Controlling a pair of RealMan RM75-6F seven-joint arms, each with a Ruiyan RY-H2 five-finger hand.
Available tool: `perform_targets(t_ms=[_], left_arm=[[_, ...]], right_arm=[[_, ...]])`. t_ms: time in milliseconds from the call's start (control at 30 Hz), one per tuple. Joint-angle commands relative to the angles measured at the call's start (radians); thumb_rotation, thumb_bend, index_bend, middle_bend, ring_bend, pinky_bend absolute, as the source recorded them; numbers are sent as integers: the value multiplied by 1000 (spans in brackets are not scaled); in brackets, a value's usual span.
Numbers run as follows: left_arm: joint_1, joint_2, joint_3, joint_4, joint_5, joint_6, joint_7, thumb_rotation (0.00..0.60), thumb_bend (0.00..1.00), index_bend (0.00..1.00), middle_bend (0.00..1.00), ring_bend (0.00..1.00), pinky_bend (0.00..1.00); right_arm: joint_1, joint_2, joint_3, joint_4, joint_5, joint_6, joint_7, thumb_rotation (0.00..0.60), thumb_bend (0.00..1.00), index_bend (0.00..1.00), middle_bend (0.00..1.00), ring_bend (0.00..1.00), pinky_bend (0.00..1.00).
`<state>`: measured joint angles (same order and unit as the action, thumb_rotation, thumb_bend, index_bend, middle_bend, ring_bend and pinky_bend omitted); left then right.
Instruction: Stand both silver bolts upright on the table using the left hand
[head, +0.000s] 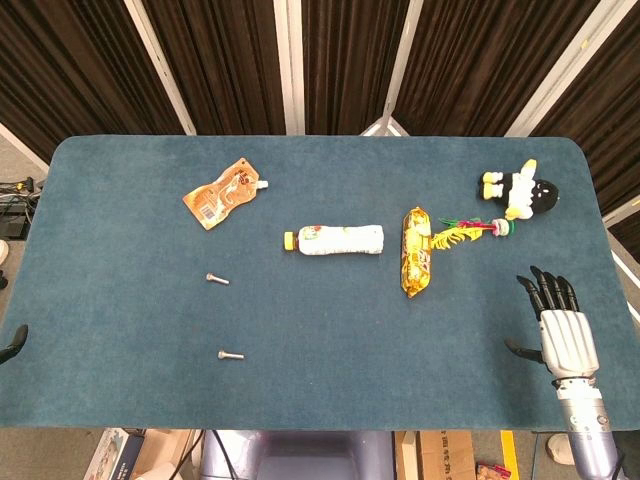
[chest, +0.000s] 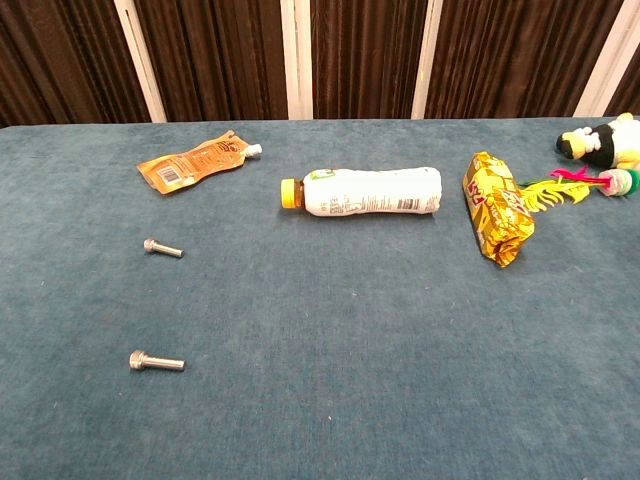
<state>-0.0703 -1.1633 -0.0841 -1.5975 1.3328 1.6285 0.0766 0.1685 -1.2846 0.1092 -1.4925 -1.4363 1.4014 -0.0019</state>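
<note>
Nothing done yet: 2 bolts, far bolt (chest: 162, 247) and near bolt (chest: 156, 362), lie flat on the counter's (head: 300, 330) left. Left hand (head: 12, 343) barely visible at the left edge, state unclear; right hand (head: 560, 325) spread, empty.

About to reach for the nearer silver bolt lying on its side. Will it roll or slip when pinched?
The nearer bolt looks like smooth round metal, so it may roll if nudged. Small and slim, it could slip between fingers. The cloth-covered table should damp rolling.
</note>
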Motion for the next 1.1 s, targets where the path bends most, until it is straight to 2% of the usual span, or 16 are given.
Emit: perform_targets(t_ms=[33, 533, 1100], left_arm=[[3, 3, -3, -2, 0, -4, -4, 600, 417, 145, 0, 0, 0], [7, 2, -2, 1, 23, -25, 4, 600, 398, 147, 0, 0, 0], [-7, 6, 3, 12, 43, -76, 29, 600, 310, 137, 0, 0, 0]], right_arm=[[1, -3, -5, -1, -2, -4, -10, 600, 73, 142, 68, 18, 0], [1, -3, -5, -8, 3, -5, -18, 600, 73, 142, 68, 18, 0], [0, 4, -1, -9, 16, -11, -1, 600, 73, 140, 68, 18, 0]])
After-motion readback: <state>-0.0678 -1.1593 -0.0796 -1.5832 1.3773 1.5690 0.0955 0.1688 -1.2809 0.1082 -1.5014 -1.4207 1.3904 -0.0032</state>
